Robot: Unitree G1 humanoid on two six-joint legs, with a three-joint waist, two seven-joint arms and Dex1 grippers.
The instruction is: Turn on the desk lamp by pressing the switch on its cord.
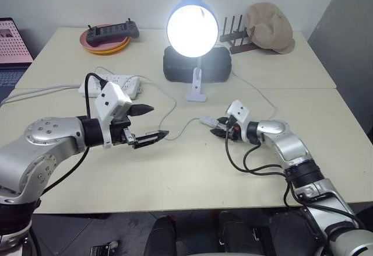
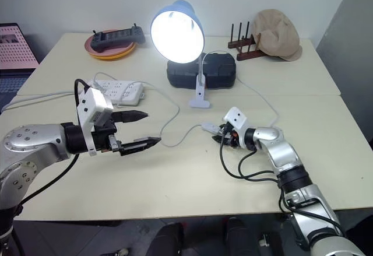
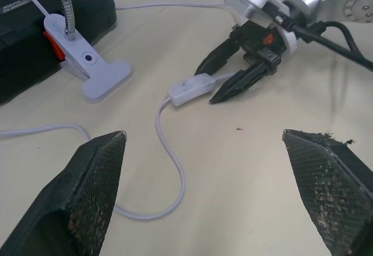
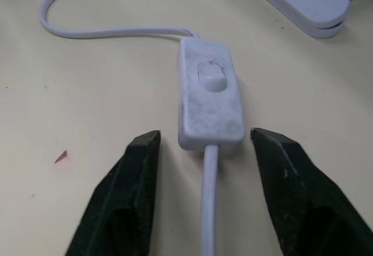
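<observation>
Switch [image 4: 210, 95] just ahead of parted jaws

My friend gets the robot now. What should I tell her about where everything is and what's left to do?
Left gripper: open, holding nothing, raised over the table.
Right gripper: open, one finger on each side of the switch, not squeezing it.
The switch lies on the table on its cord, near the desk lamp and its clip base.
Done: the lamp is shining.
Left: nothing but pulling the right gripper away.

A lab or office: pale tables [image 1: 175, 174] pushed together, power strip [image 1: 119, 84], laptop [image 1: 11, 52]
</observation>
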